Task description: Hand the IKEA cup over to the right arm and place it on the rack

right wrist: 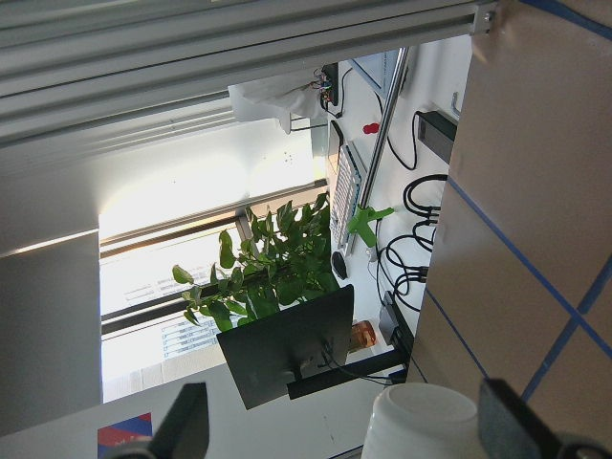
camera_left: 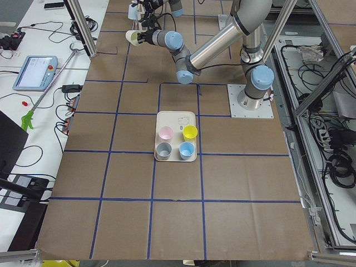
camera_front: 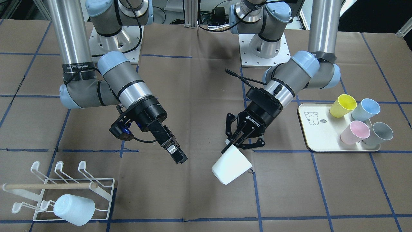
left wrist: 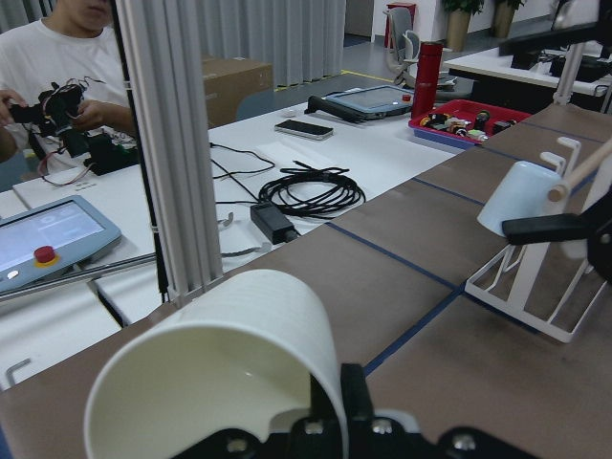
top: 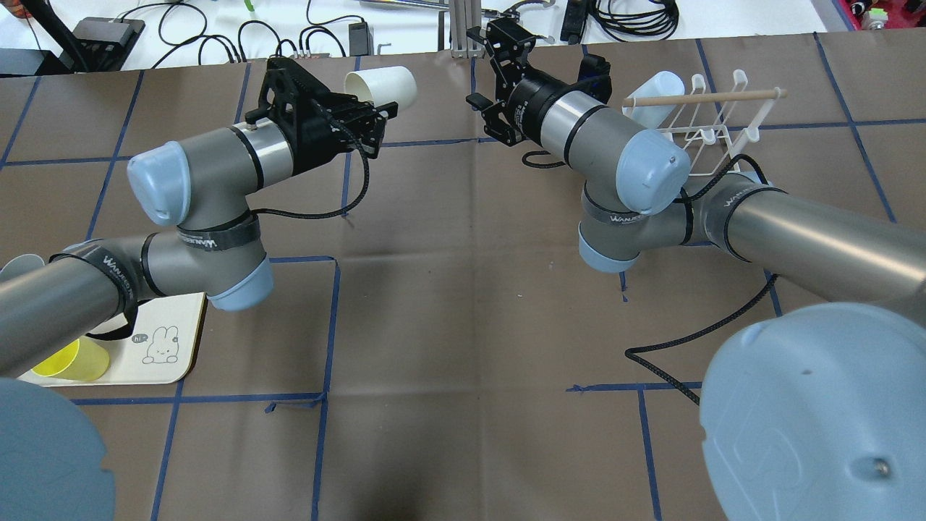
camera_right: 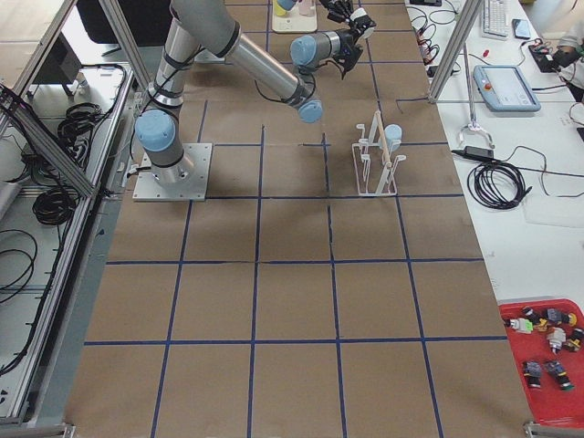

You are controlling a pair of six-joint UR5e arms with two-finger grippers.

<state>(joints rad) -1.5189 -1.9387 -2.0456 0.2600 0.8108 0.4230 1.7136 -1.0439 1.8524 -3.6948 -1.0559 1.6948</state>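
My left gripper [camera_front: 234,144], the one with ROBOTIQ lettering, is shut on the rim of a white cup [camera_front: 231,167] and holds it tilted on its side above the table. The left wrist view looks into the cup's open mouth [left wrist: 220,363]. My right gripper [camera_front: 177,156] is open and empty, a short gap from the cup. In the right wrist view its fingers [right wrist: 186,426] stand wide apart, with the cup's base [right wrist: 421,426] ahead between them. The white wire rack [camera_front: 64,190] with a wooden dowel stands by the right arm and carries a pale blue cup [camera_front: 74,209].
A cream tray [camera_front: 322,135] by the left arm holds a yellow [camera_front: 342,105], a blue [camera_front: 365,109], a pink [camera_front: 354,132] and a grey cup [camera_front: 378,133]. Brown table cover with blue tape lines. Cables, a tablet and a person show beyond the far edge.
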